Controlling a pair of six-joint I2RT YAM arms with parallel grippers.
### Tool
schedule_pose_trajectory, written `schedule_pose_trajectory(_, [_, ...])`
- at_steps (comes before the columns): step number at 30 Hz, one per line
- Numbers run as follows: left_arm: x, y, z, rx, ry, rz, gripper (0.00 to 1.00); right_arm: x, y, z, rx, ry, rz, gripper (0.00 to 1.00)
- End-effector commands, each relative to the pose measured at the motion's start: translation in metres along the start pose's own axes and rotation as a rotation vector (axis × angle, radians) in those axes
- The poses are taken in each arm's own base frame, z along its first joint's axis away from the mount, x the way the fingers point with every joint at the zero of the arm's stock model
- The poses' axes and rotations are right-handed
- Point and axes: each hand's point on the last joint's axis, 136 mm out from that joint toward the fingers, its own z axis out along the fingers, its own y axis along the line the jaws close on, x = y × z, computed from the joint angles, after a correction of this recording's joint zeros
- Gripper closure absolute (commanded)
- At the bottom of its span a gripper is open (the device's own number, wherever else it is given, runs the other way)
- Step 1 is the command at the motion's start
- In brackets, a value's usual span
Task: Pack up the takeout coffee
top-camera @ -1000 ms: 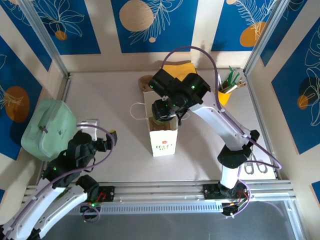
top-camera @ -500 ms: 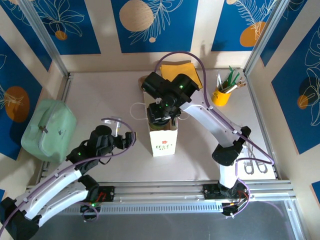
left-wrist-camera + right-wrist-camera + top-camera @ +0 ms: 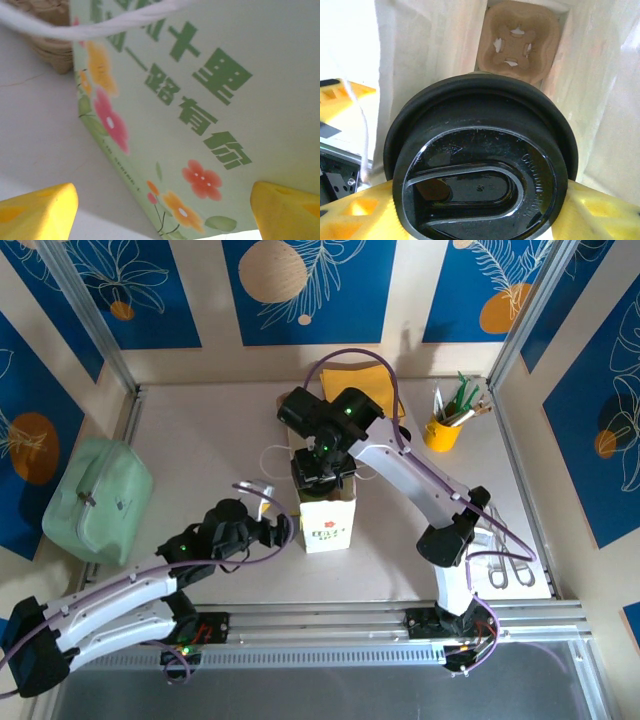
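1 takeout coffee (image 3: pixel 480 170): round black plastic lid fitted, oval sip recess facing up. Cup upright at the open mouth of the paper bag (image 3: pixel 420 50), above its cardboard carrier (image 3: pixel 517 40).

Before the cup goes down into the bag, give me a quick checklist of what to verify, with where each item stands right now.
1. Grip on the takeout coffee: ok, the right gripper has a finger on each side of it.
2. Lid on the cup: ok.
3. Mouth of the paper bag open: ok, the cup carrier shows at the bottom.
4. Cup lined up over a carrier slot: cannot tell.
5. Bag steadied by the left gripper: not ok, it is open at the printed face, not closed on it.
6. Bag handle clear of the mouth: ok, it hangs outside.
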Motion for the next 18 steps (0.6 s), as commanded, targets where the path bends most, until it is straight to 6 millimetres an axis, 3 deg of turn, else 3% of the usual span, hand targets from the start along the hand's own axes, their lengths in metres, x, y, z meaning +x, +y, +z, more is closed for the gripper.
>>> schedule_pose_trajectory(1, [-0.012,-0.014,0.002,0.033,-0.056,0.049,0.11,0.034,-0.021,0.0,0.069,0.153,0.0,0.39])
schedule_pose_trajectory(6, [-0.012,-0.026,0.004,0.069,-0.06,0.08,0.11,0.036,-0.023,0.003,0.079,0.167,-0.005,0.39])
schedule_pose_trajectory(18, [-0.016,-0.012,-0.021,0.007,-0.086,0.137,0.11,0.034,-0.024,0.011,0.084,0.193,-0.027,0.39])
